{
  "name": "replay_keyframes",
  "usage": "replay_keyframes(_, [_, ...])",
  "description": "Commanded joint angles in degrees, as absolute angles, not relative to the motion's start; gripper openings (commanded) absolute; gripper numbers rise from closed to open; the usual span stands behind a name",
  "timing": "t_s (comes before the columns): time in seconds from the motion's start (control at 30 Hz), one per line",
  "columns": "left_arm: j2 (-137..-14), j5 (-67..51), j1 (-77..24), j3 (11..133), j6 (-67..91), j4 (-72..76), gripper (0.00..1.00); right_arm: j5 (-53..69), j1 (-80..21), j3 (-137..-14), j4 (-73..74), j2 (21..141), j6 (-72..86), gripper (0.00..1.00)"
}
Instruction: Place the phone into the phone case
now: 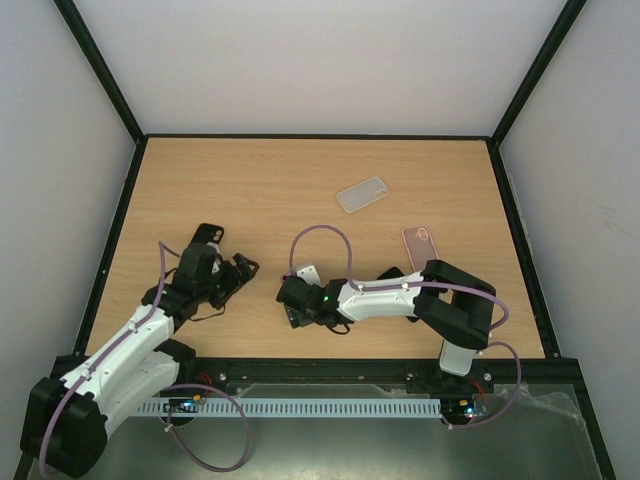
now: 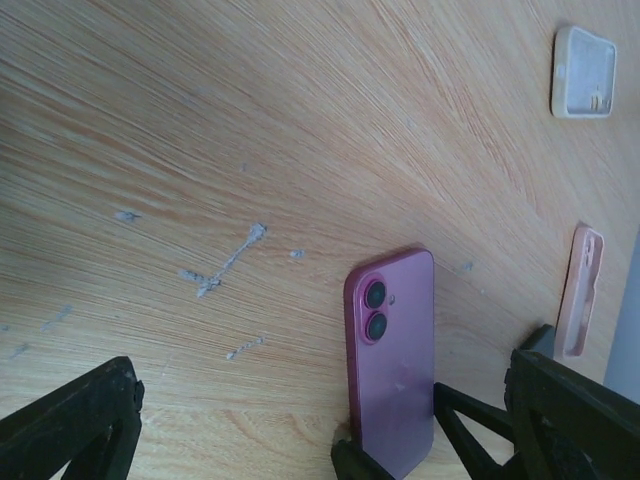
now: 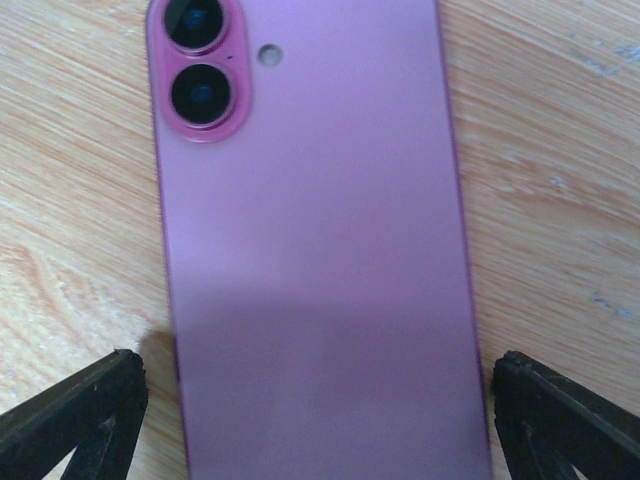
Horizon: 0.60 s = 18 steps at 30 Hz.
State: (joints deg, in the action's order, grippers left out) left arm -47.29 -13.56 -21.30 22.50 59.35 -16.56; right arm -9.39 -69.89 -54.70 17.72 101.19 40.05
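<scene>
Jaws wide apart on left gripper (image 1: pixel 238 270), lower left of top view, gripping nothing. Jaws wide apart on right gripper (image 1: pixel 287 297) too, lower centre, pointing left. One finger (image 3: pixel 70 415) at each bottom corner of right wrist view, either side of phone's lower end; contact not clear.

One phone (image 3: pixel 310 250), pink, flat on table (image 1: pixel 250 190), back up, two lenses at upper left of right wrist view. In none of the cases. Not made out in top view.

Three cases, all well apart from phone. One black case, by left gripper. One pink case (image 1: pixel 420 243), right of centre in top view, nothing inside. One clear case (image 1: pixel 362 194), farther back, just above centre, also holding nothing, wood showing through. Pink and clear cases near each other, not touching.
</scene>
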Motion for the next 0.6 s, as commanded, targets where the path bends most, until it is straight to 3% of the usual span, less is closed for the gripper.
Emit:
replay_keyframes(0.0, [-48.7,-17.5,-21.3,20.6,57.7,-12.7,0.97,-11.0,-70.6,-54.8,19.6,102.9,39.0,0.89])
replay_keyframes(0.23, [-50.1,-20.9,-23.1,18.7,56.3,-8.0,0.9,-12.4,-70.6,-49.8,15.1,99.2,39.6,0.73])
replay_keyframes(0.43, [-52.8,-21.2,-27.4,16.8,59.0,-0.4,0.7,-10.4,-70.6,-44.2,6.8,93.9,40.9,0.67])
replay_keyframes(0.57, [-57.2,-22.0,-30.8,16.5,60.5,5.4,0.68,-9.0,-70.6,-42.3,3.4,91.9,42.2,0.64])
